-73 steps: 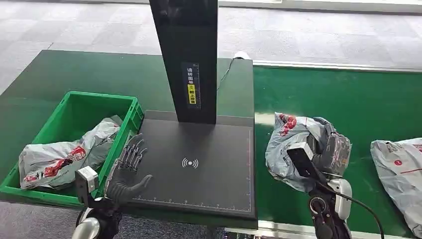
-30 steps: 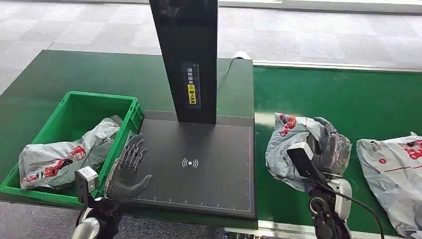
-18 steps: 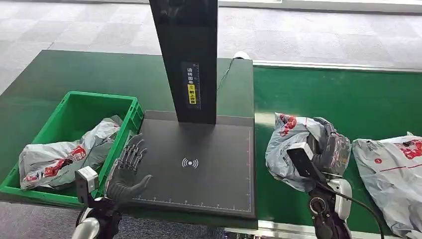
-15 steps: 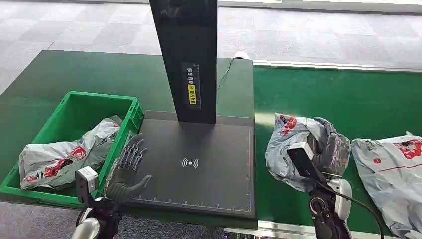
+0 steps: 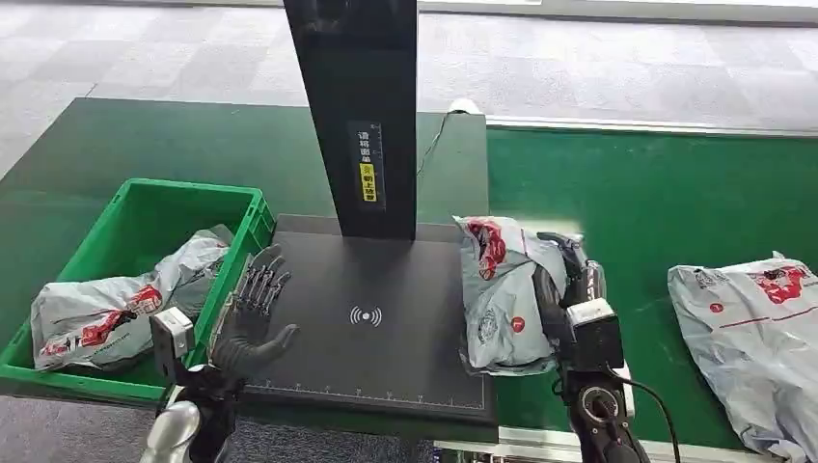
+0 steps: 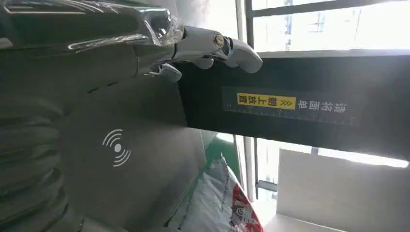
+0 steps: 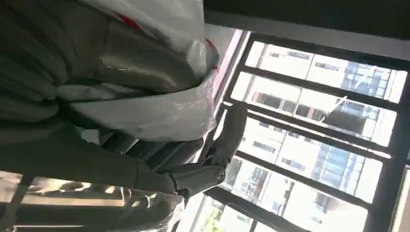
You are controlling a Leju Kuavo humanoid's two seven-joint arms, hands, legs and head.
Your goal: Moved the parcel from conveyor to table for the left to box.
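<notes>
Right hand (image 5: 564,289): fingers wrapped around the crumpled grey plastic mailer parcel with red print (image 5: 502,294), gripping it
Parcel position: over the right edge of the flat black scanner table (image 5: 376,328), whether resting or lifted cannot be told
Left hand (image 5: 253,313): fingers spread, holding nothing, raised over the table's left edge
Green plastic crate (image 5: 145,207): one grey parcel inside
Progress: transfer nearly done; release and boxing remain
</notes>
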